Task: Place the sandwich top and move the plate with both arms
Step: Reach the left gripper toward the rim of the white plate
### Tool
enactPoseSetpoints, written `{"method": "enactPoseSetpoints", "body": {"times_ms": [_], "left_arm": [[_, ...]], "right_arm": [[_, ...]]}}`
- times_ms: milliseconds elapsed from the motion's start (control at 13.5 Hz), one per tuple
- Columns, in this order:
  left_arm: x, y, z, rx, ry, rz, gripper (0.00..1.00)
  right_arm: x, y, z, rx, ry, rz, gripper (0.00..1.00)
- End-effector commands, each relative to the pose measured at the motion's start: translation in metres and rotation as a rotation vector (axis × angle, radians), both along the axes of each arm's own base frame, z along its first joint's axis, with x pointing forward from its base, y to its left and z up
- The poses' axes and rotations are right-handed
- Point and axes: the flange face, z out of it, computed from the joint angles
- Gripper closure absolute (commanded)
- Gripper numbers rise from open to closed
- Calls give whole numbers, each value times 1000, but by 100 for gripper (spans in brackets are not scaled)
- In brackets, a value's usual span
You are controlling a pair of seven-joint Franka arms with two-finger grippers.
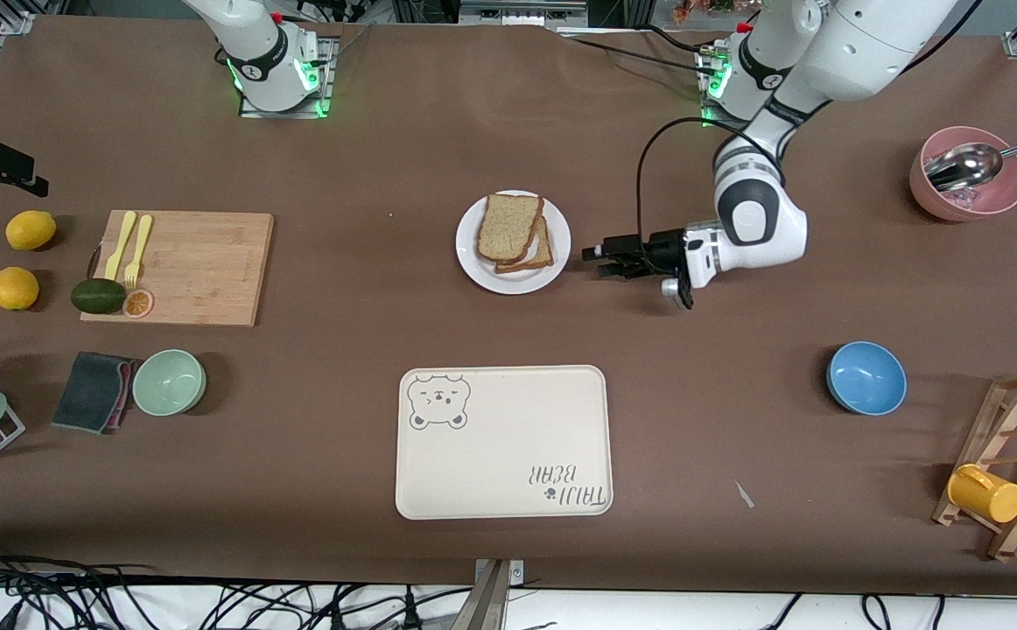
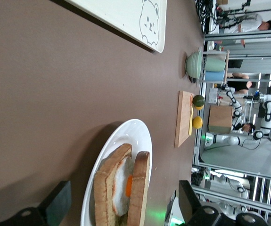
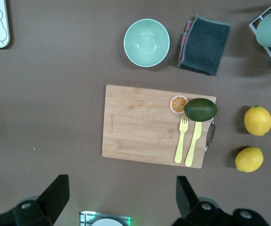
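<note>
The white plate (image 1: 472, 261) sits mid-table. On it the sandwich top (image 1: 508, 225), a plain brown slice, lies slightly askew over the egg-bearing slice (image 1: 533, 256). My left gripper (image 1: 600, 256) hovers low, just off the plate's rim toward the left arm's end, fingers level and open, holding nothing. In the left wrist view the plate (image 2: 130, 136) and the sandwich top (image 2: 141, 186) lie just ahead of the open left gripper (image 2: 123, 197), with egg showing between the slices. My right gripper (image 3: 121, 200) hangs open and empty high over the table by the cutting board (image 3: 144, 125); the front view shows it at the left edge.
The cream bear tray (image 1: 504, 442) lies nearer the camera than the plate. The cutting board (image 1: 178, 267) with forks and an avocado, two lemons (image 1: 30, 230) and a green bowl (image 1: 169, 381) sit toward the right arm's end. A blue bowl (image 1: 866, 376), pink bowl (image 1: 966, 179) and mug rack (image 1: 1012, 464) occupy the left arm's end.
</note>
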Motion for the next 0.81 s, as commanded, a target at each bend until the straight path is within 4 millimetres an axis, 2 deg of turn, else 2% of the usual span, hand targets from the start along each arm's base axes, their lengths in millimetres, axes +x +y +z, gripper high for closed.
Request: {"method": "enactPoseSetpoints", "body": {"times_ms": [0,148,296,444,741], "left_arm": [[-29,-14,-13,-4,-62,41,0],[-42,-22,-21,-6,-57,45,1],[-53,-22,-38,-8,-99,57,1],[-60,-24,-49,-8,-122,58,1],[-74,-43,-51,-11,-129,58,5]], "right_arm": [[-4,1,4,9,-10,4,0],[-4,1,4,9,-10,4,0],[-4,1,4,10,-8,6,0],[-2,13,6,9,-11,27,0],[-2,11,5,11,-8,21,0]]}}
